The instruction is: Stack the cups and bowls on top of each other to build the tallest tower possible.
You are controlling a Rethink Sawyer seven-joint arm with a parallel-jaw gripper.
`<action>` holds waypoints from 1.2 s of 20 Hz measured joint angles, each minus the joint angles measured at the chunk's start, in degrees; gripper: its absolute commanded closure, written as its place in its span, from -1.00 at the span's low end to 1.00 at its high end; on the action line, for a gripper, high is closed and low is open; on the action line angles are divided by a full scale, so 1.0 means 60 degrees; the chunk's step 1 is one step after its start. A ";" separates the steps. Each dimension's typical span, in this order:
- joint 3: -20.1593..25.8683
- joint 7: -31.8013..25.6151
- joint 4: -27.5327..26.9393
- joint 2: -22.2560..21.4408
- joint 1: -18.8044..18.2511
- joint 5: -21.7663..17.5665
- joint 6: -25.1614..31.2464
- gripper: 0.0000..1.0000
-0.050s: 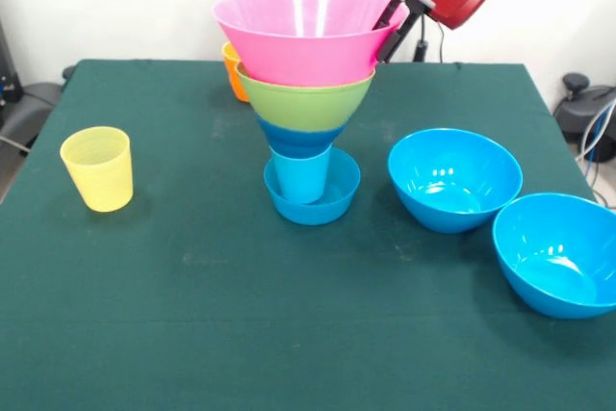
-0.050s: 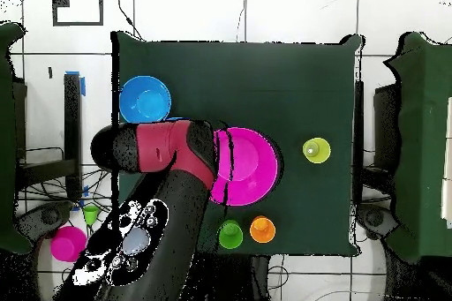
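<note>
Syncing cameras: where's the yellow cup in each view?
Front view: the yellow cup stands alone at the picture's left, upright on the green table, well apart from the tower.
Overhead view: the same cup sits at the picture's right, alone.
Shared landmark: the pink bowl topping the tower; the cup lies to its side in both views, on opposite sides.

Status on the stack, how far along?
Done: tower stands in a small blue bowl, light blue cup, blue, lime, pink bowl on top. In hand: pincer at the pink rim. Left: yellow cup, orange cup, two big blue bowls.
</note>
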 measured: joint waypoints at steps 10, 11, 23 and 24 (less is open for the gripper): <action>0.0000 0.0000 -0.0257 0.0107 -0.0116 0.0154 0.0001 1.00; 0.0000 0.0000 -0.0259 0.0108 -0.0127 0.0172 0.0000 1.00; -0.0001 0.0000 -0.0263 0.0107 -0.0177 0.0239 0.0366 -1.00; -0.0001 0.0000 -0.0263 0.0107 -0.0177 0.0239 0.0373 -1.00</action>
